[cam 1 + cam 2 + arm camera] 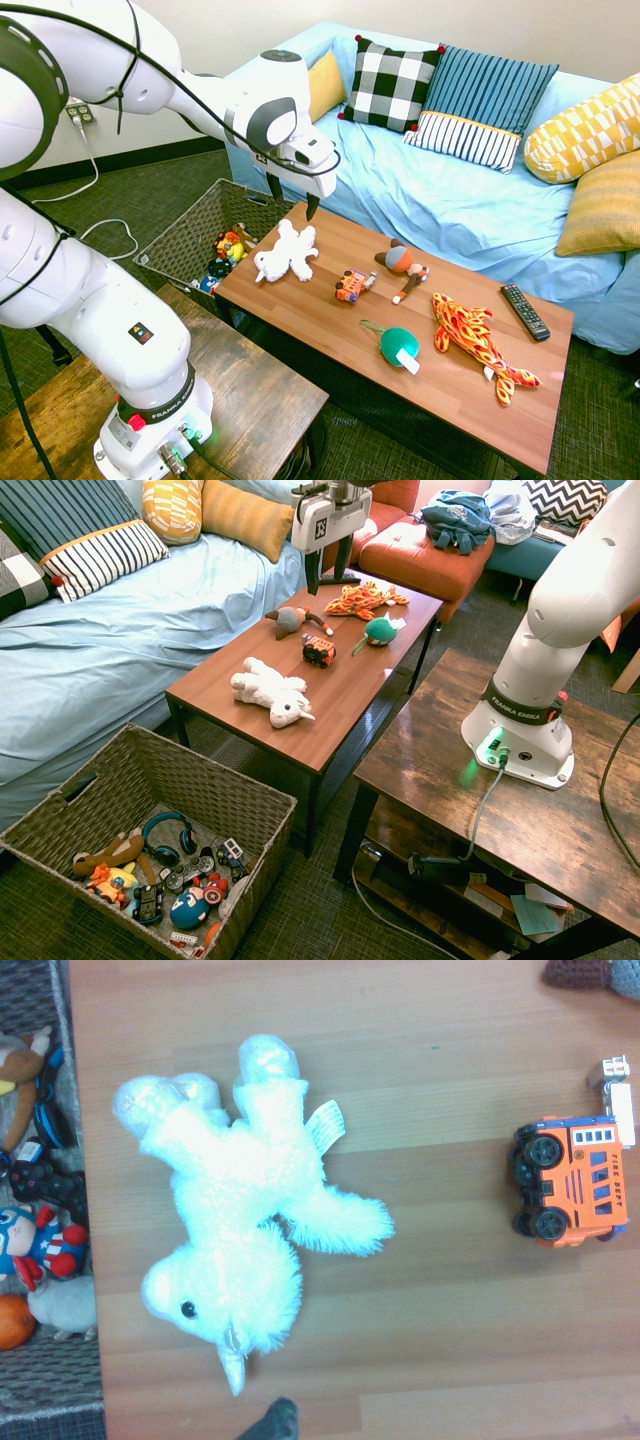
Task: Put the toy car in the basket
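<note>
While the orange toy car (575, 1182) lies on its side on the worktop (447, 400), wheels facing sideways, the task looks to be at the approach, before any grasp. The tool (293, 198) hangs above the worktop with its two fingers spread and nothing between them. In the first exterior view the car sits at about four o'clock from the white plush (287, 250), apart from it, and the basket (200, 790) lies at roughly ten o'clock from the car, past the end of the worktop, with other toys inside.

The next move probably calls for carrying the tool across to the car, clear of the plush, then lowering it with the fingers on either side of the body. The ladder-like white part (618, 1110) at one end looks like a poor place to grip; the boxy body should be firmer. After that comes a lift and a drop over the basket.

As for writing, the car's side carries "FIRE DEPT" in dark letters, and the collar (520, 705) at the arm's base reads "FRANKA EMIKA". The plush's tag (326, 1126) bears print too blurred to read, and the green toy's white tag (407, 361) is illegible.
</note>
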Controlling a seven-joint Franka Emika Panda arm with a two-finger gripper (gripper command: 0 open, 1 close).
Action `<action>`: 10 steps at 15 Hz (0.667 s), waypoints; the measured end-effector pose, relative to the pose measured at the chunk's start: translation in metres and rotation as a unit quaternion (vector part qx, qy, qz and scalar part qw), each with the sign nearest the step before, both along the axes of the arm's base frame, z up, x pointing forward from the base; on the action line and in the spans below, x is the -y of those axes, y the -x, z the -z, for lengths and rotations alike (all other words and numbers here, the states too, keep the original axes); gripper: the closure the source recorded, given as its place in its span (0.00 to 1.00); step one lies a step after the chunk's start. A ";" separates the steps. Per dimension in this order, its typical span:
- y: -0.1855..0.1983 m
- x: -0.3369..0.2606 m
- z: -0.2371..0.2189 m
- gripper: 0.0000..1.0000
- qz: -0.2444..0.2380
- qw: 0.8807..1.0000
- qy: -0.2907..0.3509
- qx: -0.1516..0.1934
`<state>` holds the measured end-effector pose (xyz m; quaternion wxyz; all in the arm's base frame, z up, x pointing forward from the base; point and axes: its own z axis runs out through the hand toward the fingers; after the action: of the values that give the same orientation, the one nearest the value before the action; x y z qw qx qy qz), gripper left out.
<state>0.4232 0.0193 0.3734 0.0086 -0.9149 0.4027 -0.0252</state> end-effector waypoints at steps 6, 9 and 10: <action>-0.007 0.009 0.002 0.00 0.009 1.000 0.005 0.007; -0.008 0.061 0.004 0.00 0.030 0.999 0.001 0.012; -0.010 0.076 0.009 0.00 0.030 0.999 0.001 0.016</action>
<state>0.4336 -0.0563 0.3648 0.0139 -0.9018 0.4300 -0.0407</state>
